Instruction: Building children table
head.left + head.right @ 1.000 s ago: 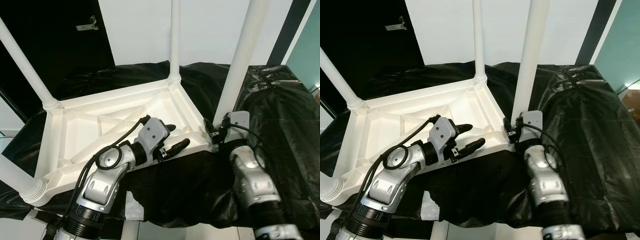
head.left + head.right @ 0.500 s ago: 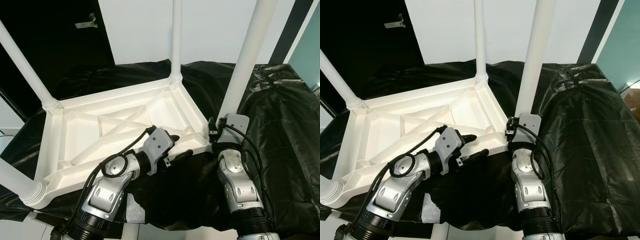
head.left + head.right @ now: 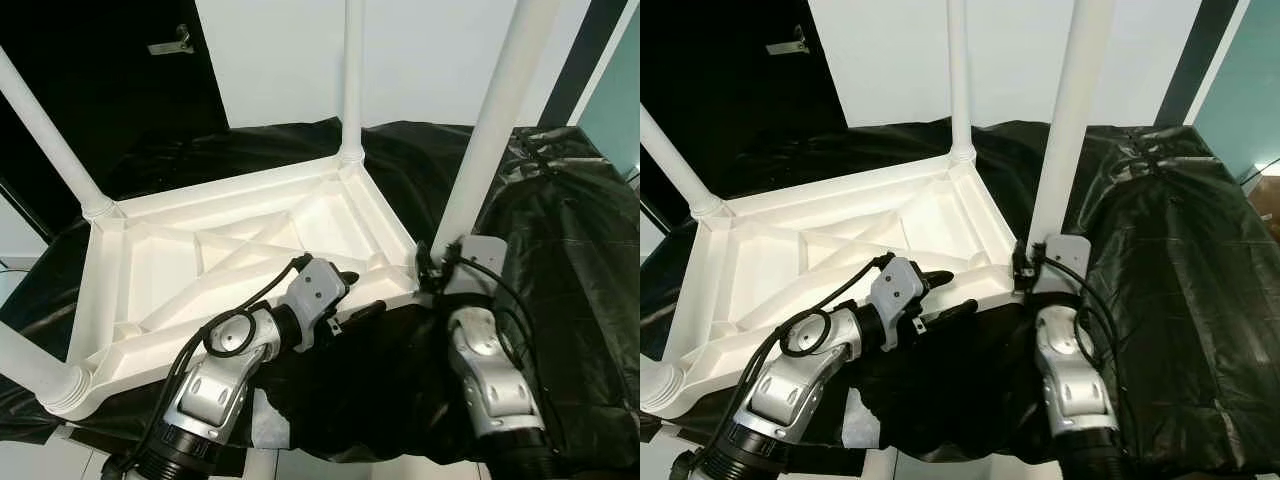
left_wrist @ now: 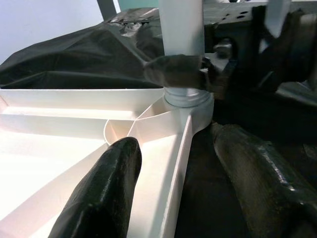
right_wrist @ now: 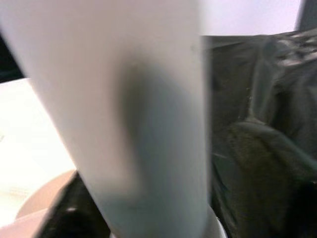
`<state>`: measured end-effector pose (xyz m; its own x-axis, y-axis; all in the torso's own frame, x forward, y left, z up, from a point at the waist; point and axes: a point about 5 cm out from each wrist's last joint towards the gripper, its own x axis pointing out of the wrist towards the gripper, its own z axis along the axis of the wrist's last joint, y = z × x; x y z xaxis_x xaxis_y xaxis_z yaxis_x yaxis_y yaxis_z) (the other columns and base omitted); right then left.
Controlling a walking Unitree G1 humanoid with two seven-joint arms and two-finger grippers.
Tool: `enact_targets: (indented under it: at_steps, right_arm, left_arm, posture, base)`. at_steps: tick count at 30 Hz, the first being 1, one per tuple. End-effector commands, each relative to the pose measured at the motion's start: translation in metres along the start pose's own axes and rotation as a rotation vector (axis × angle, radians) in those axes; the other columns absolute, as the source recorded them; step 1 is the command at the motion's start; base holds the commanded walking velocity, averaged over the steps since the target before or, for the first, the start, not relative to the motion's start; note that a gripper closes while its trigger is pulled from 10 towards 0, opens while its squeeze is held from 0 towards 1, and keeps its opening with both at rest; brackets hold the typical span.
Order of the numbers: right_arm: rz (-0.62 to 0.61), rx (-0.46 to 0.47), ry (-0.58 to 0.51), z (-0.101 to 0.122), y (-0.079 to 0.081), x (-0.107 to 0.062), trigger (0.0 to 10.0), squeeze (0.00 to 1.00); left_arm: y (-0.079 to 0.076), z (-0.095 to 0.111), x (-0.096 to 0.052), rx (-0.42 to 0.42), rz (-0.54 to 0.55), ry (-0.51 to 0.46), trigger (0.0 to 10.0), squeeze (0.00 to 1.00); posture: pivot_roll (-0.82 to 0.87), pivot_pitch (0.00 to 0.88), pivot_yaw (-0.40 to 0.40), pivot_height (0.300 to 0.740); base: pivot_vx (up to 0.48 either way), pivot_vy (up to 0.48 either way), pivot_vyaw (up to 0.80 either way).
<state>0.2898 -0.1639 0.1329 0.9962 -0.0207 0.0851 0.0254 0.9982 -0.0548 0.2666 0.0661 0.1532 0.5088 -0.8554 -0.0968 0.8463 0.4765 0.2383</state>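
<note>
— What have you got on the left?

— I see the white children's table (image 3: 200, 270) lying upside down on the black-draped desk (image 3: 560, 230), legs pointing up. My left gripper (image 3: 350, 296) sits at the table's near edge, fingers spread: one black finger (image 4: 106, 188) inside the frame, the other outside, the rim (image 4: 176, 173) between them, nothing clamped.

— And the right?

— My right gripper (image 3: 432, 268) is up against the base of the near-right leg (image 3: 490, 130), just beyond the left gripper, where that leg meets its corner socket (image 4: 188, 101). The white leg is right in front of the wrist camera. Whether those fingers are clenched on it, I cannot tell.
</note>
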Motion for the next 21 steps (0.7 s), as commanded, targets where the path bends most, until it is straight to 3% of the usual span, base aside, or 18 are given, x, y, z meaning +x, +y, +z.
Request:
enact_targets:
  at_steps: [1,6,7,8,12,21]
  right_arm:
    - [0.05,0.029,-0.021,0.001,-0.009,-0.003,10.0,1.0]
    - [0.17,0.009,-0.036,0.004,-0.021,-0.005,10.0,1.0]
    - [0.296,0.017,-0.019,0.004,-0.028,-0.005,10.0,0.0]
    - [0.296,0.017,-0.019,0.004,-0.028,-0.005,10.0,0.0]
    - [0.514,-0.012,0.004,0.006,-0.031,0.0,10.0,0.0]
    - [0.671,-0.071,0.045,0.006,-0.028,0.029,10.0,0.0]
  left_arm:
    - [0.003,-0.004,-0.002,0.007,0.059,0.018,10.0,0.0]
    - [0.003,-0.005,-0.002,0.008,0.056,0.017,10.0,0.0]
    - [0.004,-0.004,-0.001,0.01,0.057,0.016,10.0,0.0]
    - [0.004,-0.004,-0.001,0.01,0.057,0.016,10.0,0.0]
    - [0.006,-0.003,0.0,0.016,0.06,0.013,10.0,0.0]
    - [0.008,-0.001,0.002,0.023,0.065,0.006,10.0,0.0]
  posture:
    - [-0.06,0.037,0.038,0.74]
    - [-0.06,0.039,0.036,0.74]
    - [-0.07,0.036,0.037,0.74]
    - [-0.07,0.036,0.037,0.74]
    - [-0.07,0.027,0.035,0.74]
    - [-0.06,0.011,0.035,0.74]
  base:
    - [0.0,0.0,0.0]
    - [0.0,0.0,0.0]
    - [0.0,0.0,0.0]
    - [0.0,0.0,0.0]
    - [0.0,0.0,0.0]
    - [0.0,0.0,0.0]
